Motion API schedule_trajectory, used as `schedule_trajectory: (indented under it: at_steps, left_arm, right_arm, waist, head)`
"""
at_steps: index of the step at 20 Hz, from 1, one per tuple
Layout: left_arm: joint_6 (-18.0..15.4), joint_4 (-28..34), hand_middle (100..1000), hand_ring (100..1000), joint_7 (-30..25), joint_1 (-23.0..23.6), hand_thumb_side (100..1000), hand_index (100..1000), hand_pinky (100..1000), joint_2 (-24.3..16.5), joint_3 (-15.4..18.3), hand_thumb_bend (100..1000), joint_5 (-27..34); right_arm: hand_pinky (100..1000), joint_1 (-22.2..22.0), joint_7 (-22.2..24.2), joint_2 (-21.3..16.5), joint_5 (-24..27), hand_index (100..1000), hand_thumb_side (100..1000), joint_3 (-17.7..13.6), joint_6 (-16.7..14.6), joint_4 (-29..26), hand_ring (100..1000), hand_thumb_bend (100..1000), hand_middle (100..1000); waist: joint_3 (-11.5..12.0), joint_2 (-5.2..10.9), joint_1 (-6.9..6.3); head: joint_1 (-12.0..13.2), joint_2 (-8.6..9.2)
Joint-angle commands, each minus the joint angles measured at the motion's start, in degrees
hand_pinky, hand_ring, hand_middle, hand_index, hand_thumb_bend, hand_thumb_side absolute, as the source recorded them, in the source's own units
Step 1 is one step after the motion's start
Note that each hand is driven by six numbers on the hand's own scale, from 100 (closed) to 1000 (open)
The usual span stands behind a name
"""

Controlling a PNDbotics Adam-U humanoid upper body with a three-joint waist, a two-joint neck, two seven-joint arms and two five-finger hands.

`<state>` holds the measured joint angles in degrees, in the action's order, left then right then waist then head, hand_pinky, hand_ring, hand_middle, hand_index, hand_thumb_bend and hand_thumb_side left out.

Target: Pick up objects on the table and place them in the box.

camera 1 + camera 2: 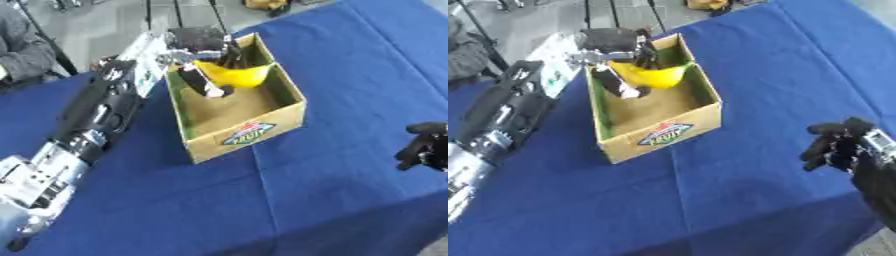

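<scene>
Left hand gripping yellow banana over open cardboard box near tabletop's far edge; right hand curled, empty, by right edge.

The only printed mark in view is a label on the near outer wall of the cardboard box, which stands on the blue tablecloth. The label is a dark diamond-shaped emblem with a red patch at its top and a slanted word in yellow-green letters across its middle. The letters are blurred, but the word can be made out as 'FRUIT'. No other text, number or sign shows on the box's other walls, on the cloth, or on the robot's arms.
</scene>
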<state>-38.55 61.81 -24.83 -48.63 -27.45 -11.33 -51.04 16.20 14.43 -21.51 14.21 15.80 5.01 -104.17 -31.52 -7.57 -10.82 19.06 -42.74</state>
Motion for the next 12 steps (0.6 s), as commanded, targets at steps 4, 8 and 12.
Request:
schedule_trajectory:
  at_steps: [4, 8, 12]
  left_arm:
    - [-6.51, -1.20, 482, 486, -8.66, 0.68, 228, 620, 485, 0.32, -0.40, 100, 0.01]
    - [-7.06, -1.92, 503, 505, -10.80, 1.40, 374, 645, 508, 0.80, -1.13, 100, 0.43]
    - [-8.10, -1.28, 666, 634, -12.79, 1.36, 750, 776, 623, 0.21, -0.96, 388, 1.16]
  right_arm:
    - [554, 0.92, 0.18, -0.78, -0.10, 754, 1000, -0.11, -0.19, -0.52, 597, 100, 510]
    - [554, 0.83, 0.12, -0.71, -0.16, 752, 1000, -0.20, -0.25, -0.55, 597, 100, 509]
    - [553, 0.63, -0.06, -0.67, -0.26, 753, 1000, -0.42, -0.37, -0.61, 597, 100, 509]
  waist:
    - [-0.14, 0.33, 0.75]
    - [0.07, 0.16, 0.94]
    - [0.37, 0.05, 1.26]
  head:
    - [0.22, 0.65]
    - [0.21, 0.84]
    - [0.39, 0.83]
